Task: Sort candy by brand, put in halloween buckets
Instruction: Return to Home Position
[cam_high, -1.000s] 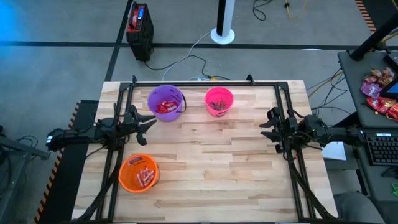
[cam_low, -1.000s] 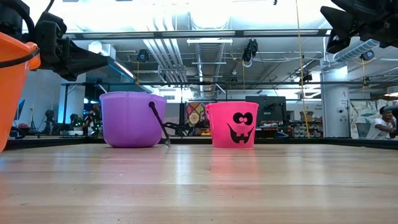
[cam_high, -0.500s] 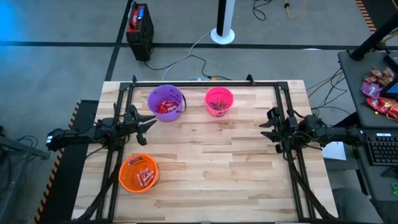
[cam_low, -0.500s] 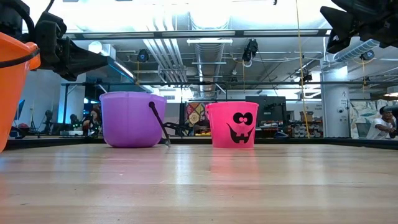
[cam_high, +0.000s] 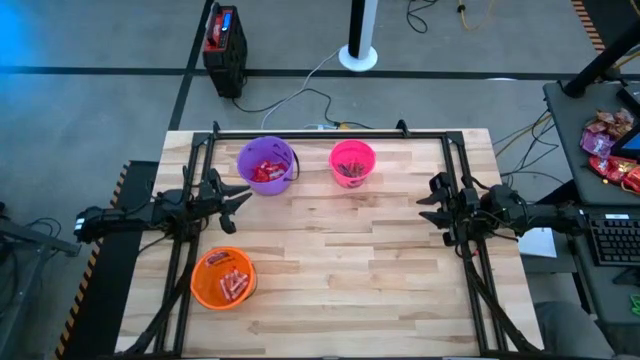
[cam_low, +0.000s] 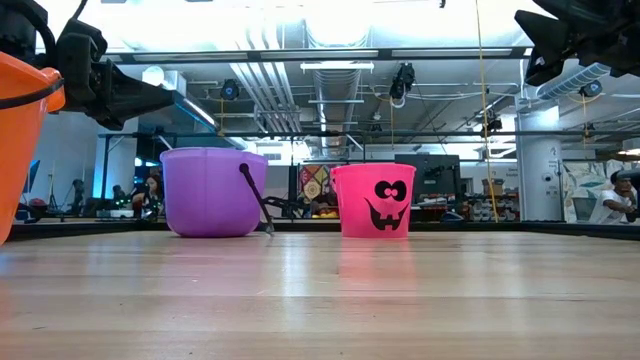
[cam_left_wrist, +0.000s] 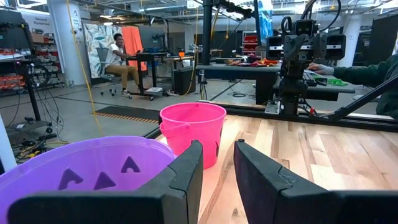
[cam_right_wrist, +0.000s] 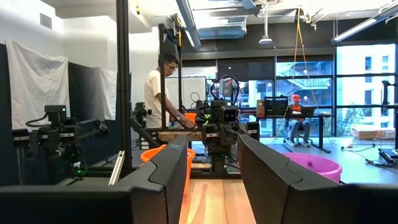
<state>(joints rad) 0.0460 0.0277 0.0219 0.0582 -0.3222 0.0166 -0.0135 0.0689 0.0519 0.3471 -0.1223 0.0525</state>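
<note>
Three buckets stand on their bases on the wooden table. The purple bucket (cam_high: 267, 164) holds red packets (cam_high: 264, 173), the pink bucket (cam_high: 352, 162) holds dark sticks, and the orange bucket (cam_high: 224, 278) holds reddish-brown packets (cam_high: 234, 286). My left gripper (cam_high: 240, 197) hovers open above the table's left side, between the purple and orange buckets; its wrist view looks over the purple bucket (cam_left_wrist: 81, 180) toward the pink bucket (cam_left_wrist: 193, 130). My right gripper (cam_high: 424, 203) hovers open over the right side, well apart from every bucket. No loose candy shows on the table.
A black metal frame (cam_high: 330, 133) borders the table's far edge and sides. Bare wood (cam_high: 350, 260) fills the table's middle and near part. A side desk on the right carries red and purple bags (cam_high: 608, 145) and a keyboard. People sit and stand in the room beyond.
</note>
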